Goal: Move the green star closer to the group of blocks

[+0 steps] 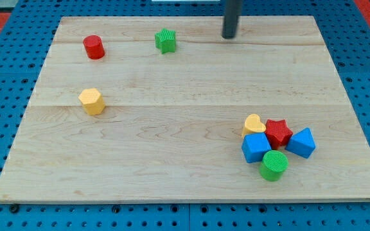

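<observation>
Our bare rod holds nothing; my tip rests near the view's top, with the green star to its left, well apart from the group of blocks at lower right

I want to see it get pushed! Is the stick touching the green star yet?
Apart. The camera view shows bare wood between my tip and the green star; my tip is off to the star's right.

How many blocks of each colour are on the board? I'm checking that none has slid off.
Red: 2, cylinder, star
Green: 2, star, cylinder
Yellow: 2, hexagon, heart
Blue: 2, cube, angular block
Total: 8
</observation>
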